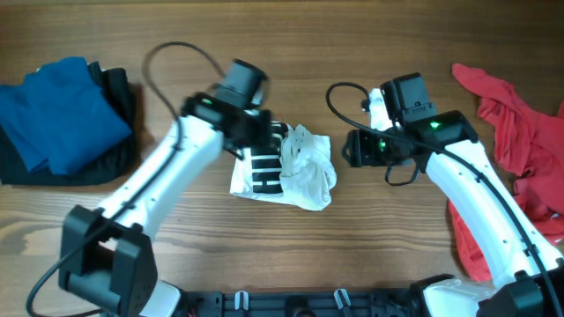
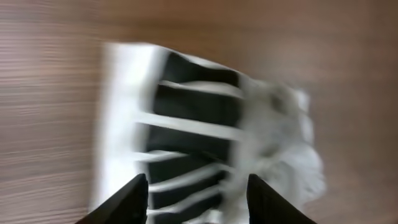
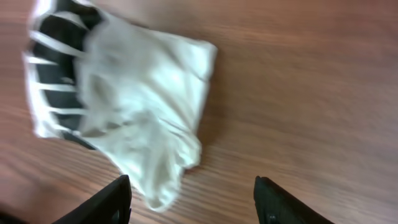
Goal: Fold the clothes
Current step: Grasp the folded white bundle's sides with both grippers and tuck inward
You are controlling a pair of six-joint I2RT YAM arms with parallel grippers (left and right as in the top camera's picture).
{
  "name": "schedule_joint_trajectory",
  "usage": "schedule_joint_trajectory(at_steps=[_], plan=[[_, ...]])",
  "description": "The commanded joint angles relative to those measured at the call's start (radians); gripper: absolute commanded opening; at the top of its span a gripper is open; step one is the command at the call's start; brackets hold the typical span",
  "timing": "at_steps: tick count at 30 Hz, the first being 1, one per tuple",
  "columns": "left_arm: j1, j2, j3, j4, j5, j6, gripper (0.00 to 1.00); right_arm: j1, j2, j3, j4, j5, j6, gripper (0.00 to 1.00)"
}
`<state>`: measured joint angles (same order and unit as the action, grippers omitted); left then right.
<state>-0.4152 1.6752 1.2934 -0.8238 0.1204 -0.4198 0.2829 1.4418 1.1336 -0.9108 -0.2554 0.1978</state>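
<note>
Though crumpled, soft white black-striped T-shirt (image 1: 300, 172)

Overhead top-down — both wrists close to T-shirt (image 1: 300, 167)

The left arm (image 1: 167, 163) and right arm (image 1: 483, 189) had white shells, black joints and looping black cables (image 1: 179, 46); the left gripper (image 2: 198, 193) and right gripper (image 3: 193, 199) were black.
</note>
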Motion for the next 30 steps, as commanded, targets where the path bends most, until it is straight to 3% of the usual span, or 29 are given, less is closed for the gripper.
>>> schedule_joint_trajectory(at_steps=[1, 8, 17, 19, 22, 24, 30], plan=[[0.100, 0.011, -0.001, -0.016, -0.043, 0.015, 0.52, 0.063, 0.026, -0.003, 0.067, -0.091, -0.050, 0.64], [0.184, 0.061, -0.036, -0.016, -0.006, -0.030, 0.53, 0.212, 0.180, -0.003, 0.288, -0.022, -0.008, 0.67], [0.152, 0.129, -0.063, -0.018, 0.048, -0.029, 0.54, 0.230, 0.378, -0.003, 0.442, 0.103, 0.140, 0.62], [0.144, 0.141, -0.072, -0.018, 0.058, -0.029, 0.54, 0.230, 0.381, -0.003, 0.451, 0.138, 0.148, 0.53], [0.125, 0.154, -0.092, -0.002, 0.077, -0.003, 0.54, 0.230, 0.381, -0.003, 0.462, 0.145, 0.147, 0.25], [0.108, 0.156, -0.108, 0.019, 0.077, -0.003, 0.57, 0.230, 0.381, -0.002, 0.459, 0.145, 0.154, 0.15], [0.051, 0.156, -0.131, 0.075, 0.066, -0.003, 0.57, 0.230, 0.380, -0.002, 0.399, 0.218, 0.199, 0.10]])
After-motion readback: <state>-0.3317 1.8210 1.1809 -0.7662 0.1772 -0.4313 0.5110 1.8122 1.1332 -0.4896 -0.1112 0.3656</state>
